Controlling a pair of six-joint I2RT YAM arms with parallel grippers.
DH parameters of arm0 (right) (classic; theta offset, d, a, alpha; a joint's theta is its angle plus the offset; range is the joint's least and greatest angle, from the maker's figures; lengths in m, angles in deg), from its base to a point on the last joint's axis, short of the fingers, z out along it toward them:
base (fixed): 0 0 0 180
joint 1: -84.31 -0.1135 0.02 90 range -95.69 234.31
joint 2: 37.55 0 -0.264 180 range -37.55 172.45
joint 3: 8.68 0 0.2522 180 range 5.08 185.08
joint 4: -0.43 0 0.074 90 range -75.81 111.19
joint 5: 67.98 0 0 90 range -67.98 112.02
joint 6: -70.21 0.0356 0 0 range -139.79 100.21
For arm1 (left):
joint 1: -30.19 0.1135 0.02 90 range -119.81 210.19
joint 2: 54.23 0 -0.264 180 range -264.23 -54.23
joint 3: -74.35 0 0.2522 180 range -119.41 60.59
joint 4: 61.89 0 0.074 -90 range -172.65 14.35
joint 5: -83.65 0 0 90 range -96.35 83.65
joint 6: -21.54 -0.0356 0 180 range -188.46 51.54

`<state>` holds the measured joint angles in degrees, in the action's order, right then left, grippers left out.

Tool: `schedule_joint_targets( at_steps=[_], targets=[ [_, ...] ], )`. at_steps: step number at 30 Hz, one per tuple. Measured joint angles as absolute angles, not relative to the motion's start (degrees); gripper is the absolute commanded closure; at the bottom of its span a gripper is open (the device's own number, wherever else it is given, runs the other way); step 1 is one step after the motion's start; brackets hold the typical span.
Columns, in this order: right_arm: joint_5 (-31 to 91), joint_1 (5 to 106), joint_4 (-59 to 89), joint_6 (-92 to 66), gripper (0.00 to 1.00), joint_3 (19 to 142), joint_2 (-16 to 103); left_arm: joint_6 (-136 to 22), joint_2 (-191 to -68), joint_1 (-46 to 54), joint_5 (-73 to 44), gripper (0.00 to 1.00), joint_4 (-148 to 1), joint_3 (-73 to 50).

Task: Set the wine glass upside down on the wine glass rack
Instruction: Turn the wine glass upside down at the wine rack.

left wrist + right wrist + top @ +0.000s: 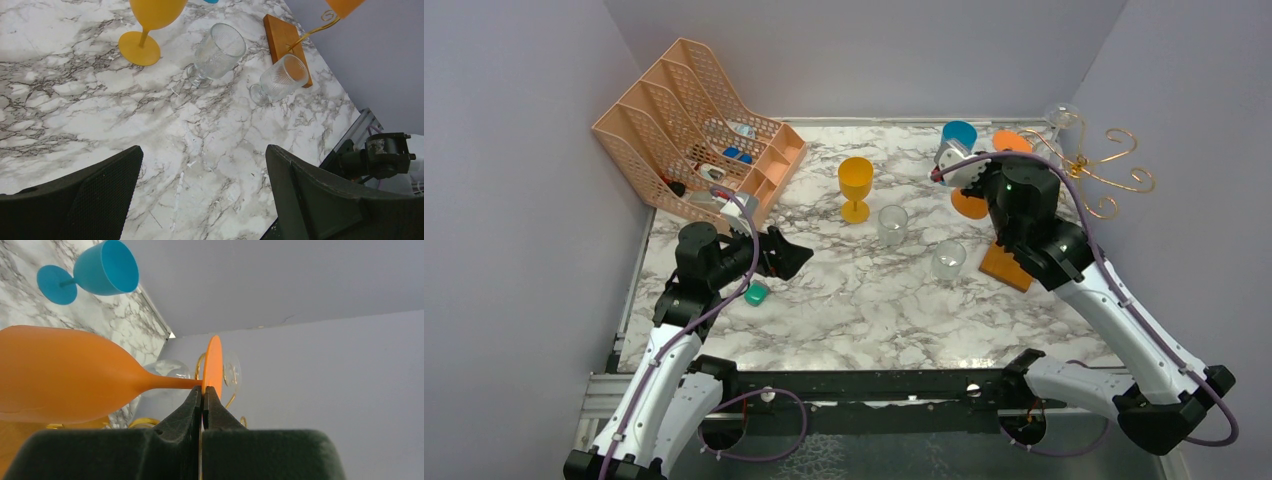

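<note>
My right gripper (202, 390) is shut on the flat foot of an orange wine glass (60, 375), whose bowl points left in the right wrist view. From above, its foot (1012, 142) and bowl (969, 205) show either side of the right wrist, beside the wine glass rack (1096, 172). The rack is gold wire on a wooden base (1006, 268). A clear glass (1061, 115) hangs on a far arm of the rack. My left gripper (205, 165) is open over bare marble at the left, with nothing between its fingers.
A yellow glass (856, 185), two clear glasses (892, 225) (948, 260) and a blue glass (959, 135) stand on the marble table (864, 310). A peach mesh organiser (694, 130) fills the back left. A small teal object (756, 293) lies by the left arm.
</note>
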<state>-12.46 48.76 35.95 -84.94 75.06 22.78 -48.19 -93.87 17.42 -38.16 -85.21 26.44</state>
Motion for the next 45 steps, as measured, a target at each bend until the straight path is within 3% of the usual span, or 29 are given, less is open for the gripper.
schedule_joint_targets(
  at_steps=[45],
  targets=[
    [-13.5, 57.5, 37.4, -85.0, 0.99, 74.7, 21.1, -48.5, -93.2, 16.6, -36.7, 0.01, -85.8, 26.4]
  ],
)
